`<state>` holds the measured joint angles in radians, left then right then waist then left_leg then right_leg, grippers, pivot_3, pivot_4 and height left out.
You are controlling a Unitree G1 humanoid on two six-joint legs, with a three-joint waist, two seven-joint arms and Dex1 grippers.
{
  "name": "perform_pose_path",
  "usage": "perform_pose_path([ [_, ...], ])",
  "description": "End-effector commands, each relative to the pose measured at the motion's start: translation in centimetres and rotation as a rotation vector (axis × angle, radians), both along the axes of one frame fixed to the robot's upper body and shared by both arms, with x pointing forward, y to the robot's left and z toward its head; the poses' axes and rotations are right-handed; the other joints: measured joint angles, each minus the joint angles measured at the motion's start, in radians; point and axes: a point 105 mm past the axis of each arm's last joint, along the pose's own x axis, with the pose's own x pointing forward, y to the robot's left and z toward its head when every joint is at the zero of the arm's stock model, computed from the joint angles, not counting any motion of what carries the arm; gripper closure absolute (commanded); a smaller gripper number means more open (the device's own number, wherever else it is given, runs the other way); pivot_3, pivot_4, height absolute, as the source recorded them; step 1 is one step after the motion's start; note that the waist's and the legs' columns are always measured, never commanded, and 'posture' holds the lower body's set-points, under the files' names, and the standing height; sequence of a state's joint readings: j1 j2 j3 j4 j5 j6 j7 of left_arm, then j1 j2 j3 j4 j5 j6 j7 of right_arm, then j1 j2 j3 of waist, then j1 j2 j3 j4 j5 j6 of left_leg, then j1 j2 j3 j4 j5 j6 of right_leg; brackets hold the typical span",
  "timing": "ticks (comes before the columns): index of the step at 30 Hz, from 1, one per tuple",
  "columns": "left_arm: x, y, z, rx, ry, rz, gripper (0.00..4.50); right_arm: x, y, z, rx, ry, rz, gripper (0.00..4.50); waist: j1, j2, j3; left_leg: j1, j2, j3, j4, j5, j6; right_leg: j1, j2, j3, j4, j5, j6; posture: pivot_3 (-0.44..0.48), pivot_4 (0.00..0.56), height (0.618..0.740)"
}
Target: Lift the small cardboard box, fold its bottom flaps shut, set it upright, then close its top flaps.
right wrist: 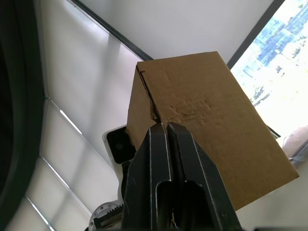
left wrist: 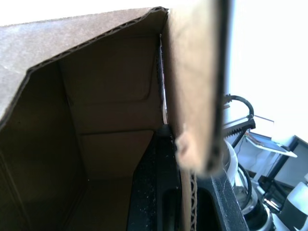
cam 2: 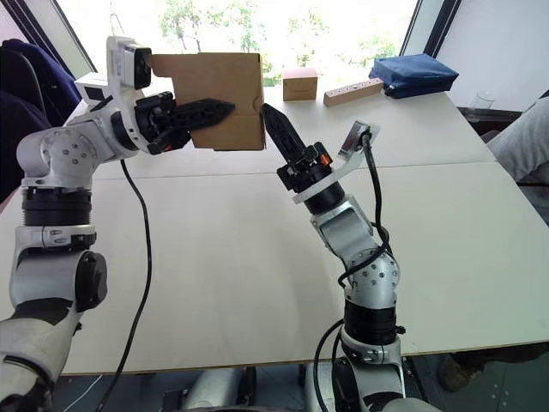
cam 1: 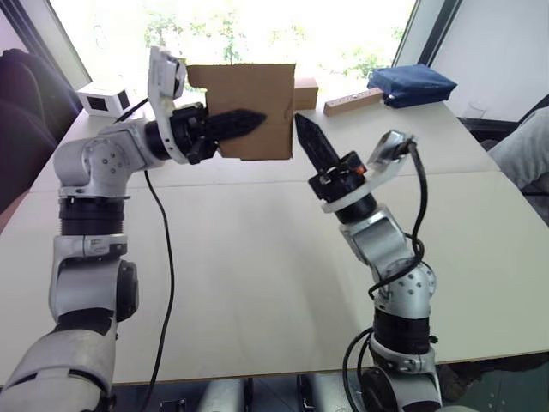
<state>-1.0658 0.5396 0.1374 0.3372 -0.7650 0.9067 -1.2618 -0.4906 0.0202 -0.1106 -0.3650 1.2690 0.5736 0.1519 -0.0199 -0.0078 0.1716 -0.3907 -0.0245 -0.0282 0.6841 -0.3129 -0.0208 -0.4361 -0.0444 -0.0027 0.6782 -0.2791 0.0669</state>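
The small cardboard box hangs in the air above the far side of the table, one open end turned toward my left arm. My left gripper is shut on the box's near side wall. One finger lies inside the box and the other runs along the outside. My right gripper is shut with nothing in it. It points up at the box's right edge, its tip touching or almost touching a creased corner of the box.
On the white table at the back stand a small tan cube, a wooden block, a blue bag and a white box with dark panels. A person's knee shows at the right edge.
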Motion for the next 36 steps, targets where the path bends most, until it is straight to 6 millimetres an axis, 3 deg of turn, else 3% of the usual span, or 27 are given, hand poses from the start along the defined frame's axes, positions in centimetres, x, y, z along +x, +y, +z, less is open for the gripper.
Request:
perform_pose_path([
  [1, -0.5, 0.3, 1.1, -0.020, -0.049, -0.004, 4.50, -1.0, -0.1, 1.0, 0.001, -0.047, 0.014, 4.47, 0.000, 0.000, 0.000, 0.000, 0.000, 0.000, 0.000, 0.000, 0.000, 0.000, 0.000, 0.000, 0.000, 0.000, 0.000, 0.000, 0.150, 0.740],
  [6, -0.5, 0.3, 1.0, -0.026, -0.049, 0.002, 4.50, -0.6, -0.2, 0.8, 0.022, -0.025, 0.009, 4.47, 0.000, 0.000, 0.000, 0.000, 0.000, 0.000, 0.000, 0.000, 0.000, 0.000, 0.000, 0.000, 0.000, 0.000, 0.000, 0.000, 0.150, 0.740],
  [9, -0.5, 0.4, 1.0, -0.024, -0.048, 0.004, 4.50, 0.1, -0.5, 0.3, 0.027, 0.004, -0.023, 3.83, 0.000, 0.000, 0.000, 0.000, 0.000, 0.000, 0.000, 0.000, 0.000, 0.000, 0.000, 0.000, 0.000, 0.000, 0.000, 0.000, 0.150, 0.740],
  [13, -0.6, 0.5, 1.0, -0.023, -0.051, 0.004, 4.50, 0.8, -0.8, 0.1, 0.029, 0.029, -0.046, 2.24, 0.000, 0.000, 0.000, 0.000, 0.000, 0.000, 0.000, 0.000, 0.000, 0.000, 0.000, 0.000, 0.000, 0.000, 0.000, 0.000, 0.150, 0.740],
  [20, -0.5, 0.4, 0.6, -0.016, -0.047, 0.007, 4.50, 0.4, 0.6, 0.5, -0.002, 0.005, -0.002, 2.24, 0.000, 0.000, 0.000, 0.000, 0.000, 0.000, 0.000, 0.000, 0.000, 0.000, 0.000, 0.000, 0.000, 0.000, 0.000, 0.000, 0.150, 0.740],
  [23, -0.5, 0.4, 0.7, -0.019, -0.048, 0.008, 4.50, 0.2, 0.6, 0.7, 0.022, 0.005, 0.004, 2.99, -0.001, 0.000, 0.000, 0.000, 0.000, 0.000, 0.000, 0.000, 0.000, 0.000, 0.000, 0.000, 0.001, 0.000, 0.000, 0.000, 0.150, 0.740],
  [27, -0.6, 0.4, 0.6, -0.018, -0.046, 0.007, 4.50, 0.1, 0.7, 0.6, 0.025, 0.008, 0.004, 4.48, 0.000, 0.000, 0.000, 0.000, 0.000, 0.000, 0.000, 0.000, 0.000, 0.000, 0.000, 0.000, 0.001, 0.000, 0.000, 0.000, 0.150, 0.740],
  [36, -0.7, 0.1, 0.5, -0.011, -0.043, -0.006, 4.50, 0.1, 1.5, 0.5, 0.008, 0.009, 0.037, 4.48, 0.000, 0.000, 0.000, 0.000, 0.000, 0.000, 0.000, 0.000, 0.000, 0.000, 0.000, 0.000, 0.001, 0.000, 0.000, 0.000, 0.150, 0.740],
])
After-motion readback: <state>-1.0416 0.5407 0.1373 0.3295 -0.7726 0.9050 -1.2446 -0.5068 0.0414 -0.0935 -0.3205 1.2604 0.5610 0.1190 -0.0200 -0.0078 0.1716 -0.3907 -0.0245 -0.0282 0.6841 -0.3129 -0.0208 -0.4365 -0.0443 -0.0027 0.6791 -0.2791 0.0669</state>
